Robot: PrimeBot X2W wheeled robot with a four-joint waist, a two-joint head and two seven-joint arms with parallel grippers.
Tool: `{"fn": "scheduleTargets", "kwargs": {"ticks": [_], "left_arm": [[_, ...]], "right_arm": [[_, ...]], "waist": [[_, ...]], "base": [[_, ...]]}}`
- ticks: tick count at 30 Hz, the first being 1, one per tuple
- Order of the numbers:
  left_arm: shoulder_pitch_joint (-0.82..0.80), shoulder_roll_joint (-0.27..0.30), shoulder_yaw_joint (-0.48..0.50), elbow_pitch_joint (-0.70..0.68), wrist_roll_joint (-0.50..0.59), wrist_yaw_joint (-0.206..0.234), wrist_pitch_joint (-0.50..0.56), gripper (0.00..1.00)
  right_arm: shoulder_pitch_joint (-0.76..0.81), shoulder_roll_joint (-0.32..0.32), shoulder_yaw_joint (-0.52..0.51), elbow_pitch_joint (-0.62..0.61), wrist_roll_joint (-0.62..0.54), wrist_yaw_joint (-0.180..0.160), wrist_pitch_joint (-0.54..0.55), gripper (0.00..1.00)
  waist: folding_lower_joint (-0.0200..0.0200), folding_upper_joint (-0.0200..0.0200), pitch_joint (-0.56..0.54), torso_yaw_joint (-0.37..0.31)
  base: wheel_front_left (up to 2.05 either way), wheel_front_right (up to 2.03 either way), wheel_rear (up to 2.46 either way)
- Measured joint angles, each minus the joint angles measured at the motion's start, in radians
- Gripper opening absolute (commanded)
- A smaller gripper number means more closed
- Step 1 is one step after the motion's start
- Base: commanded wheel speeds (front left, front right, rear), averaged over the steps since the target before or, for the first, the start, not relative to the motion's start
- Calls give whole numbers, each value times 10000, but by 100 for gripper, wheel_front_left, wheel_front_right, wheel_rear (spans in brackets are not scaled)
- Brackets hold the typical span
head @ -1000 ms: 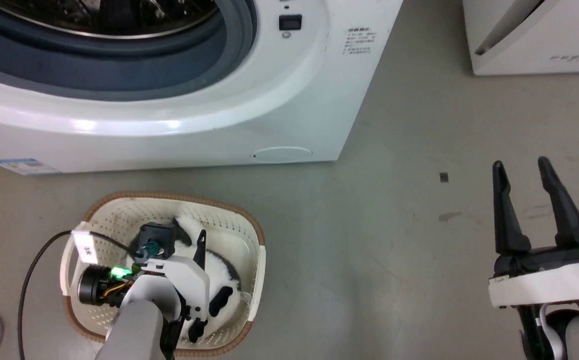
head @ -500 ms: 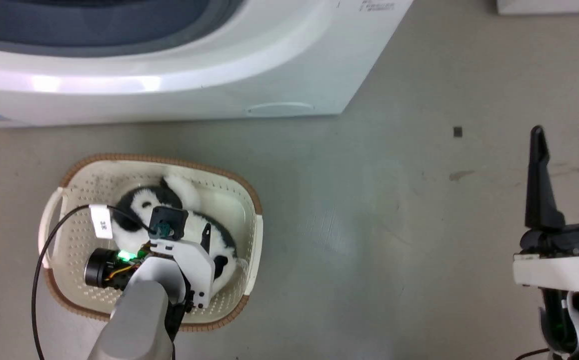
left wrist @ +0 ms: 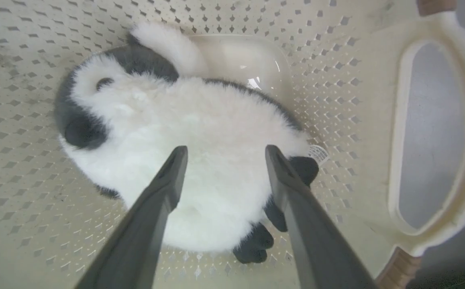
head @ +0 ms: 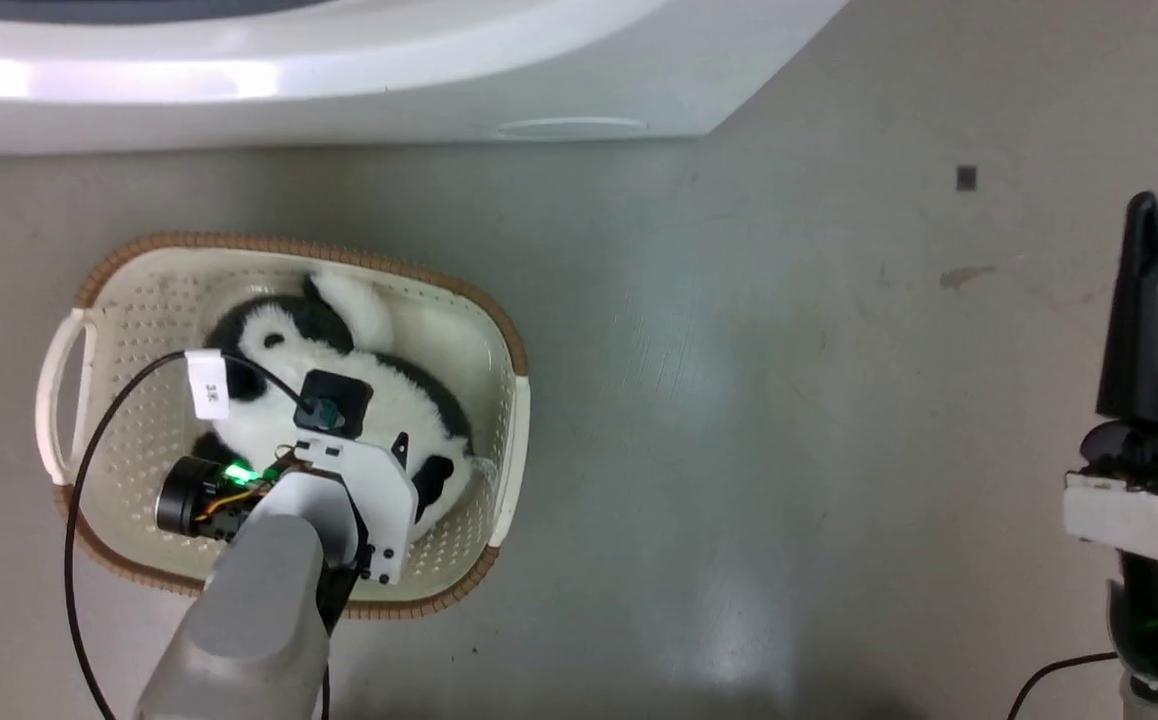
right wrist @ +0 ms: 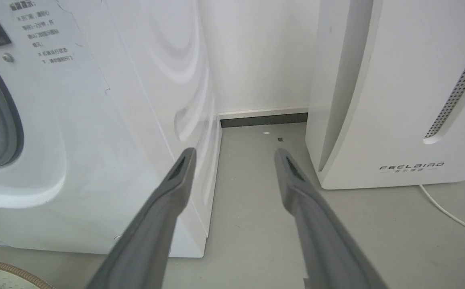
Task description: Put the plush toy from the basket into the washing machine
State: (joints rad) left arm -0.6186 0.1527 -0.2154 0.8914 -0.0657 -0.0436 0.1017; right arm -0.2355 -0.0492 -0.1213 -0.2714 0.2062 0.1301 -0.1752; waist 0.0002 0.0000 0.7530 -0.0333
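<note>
**Left gripper spread over the panda in the basket**

The panda plush toy (left wrist: pixel 200 128) lies inside the cream perforated basket (head: pixel 289 246). The basket stands on the grey floor (head: pixel 739 420) at about 8 o'clock in the head view, apart from the washing machine (head: pixel 359 90). The frame's 12 o'clock edge cuts the washer down to its lower front. In the right wrist view a slice of its grey-ringed port shows at 9 o'clock.

The left gripper (left wrist: pixel 225 150) reaches down into the basket with its fingers spread and nothing pinched between them. The tips lie over the toy's white belly; whether they press into the fur cannot be told. In the head view the arm's wrist and its camera (head: pixel 334 400) hide the middle of the toy. Its head shows at 11 o'clock of the wrist and a black limb at 4 o'clock.

In the left wrist view the head points to 10 o'clock and the black feet sit at 5 o'clock. A sewn tag (left wrist: pixel 319 153) at 3 o'clock is too small to read.

The right gripper (right wrist: pixel 234 152) hangs in the air, fingers apart and empty. It is aimed at the strip of floor between the washer and the white FEELBIRD appliance (right wrist: pixel 377 100). In the head view, at 4 o'clock, the frame edge cuts off one of its fingers.
</note>
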Motion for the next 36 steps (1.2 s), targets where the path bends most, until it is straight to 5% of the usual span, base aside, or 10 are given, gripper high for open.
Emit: {"fn": "scheduleTargets", "kwargs": {"ticks": [36], "left_arm": [[-3108,330,-1269,3289,-782,-209,-59,100]], "right_arm": [[-1025,-2,-397,-974,779,0,-736,100]], "waist": [[-3,1,2983,-151]], "base": [[0,0,0]]}}
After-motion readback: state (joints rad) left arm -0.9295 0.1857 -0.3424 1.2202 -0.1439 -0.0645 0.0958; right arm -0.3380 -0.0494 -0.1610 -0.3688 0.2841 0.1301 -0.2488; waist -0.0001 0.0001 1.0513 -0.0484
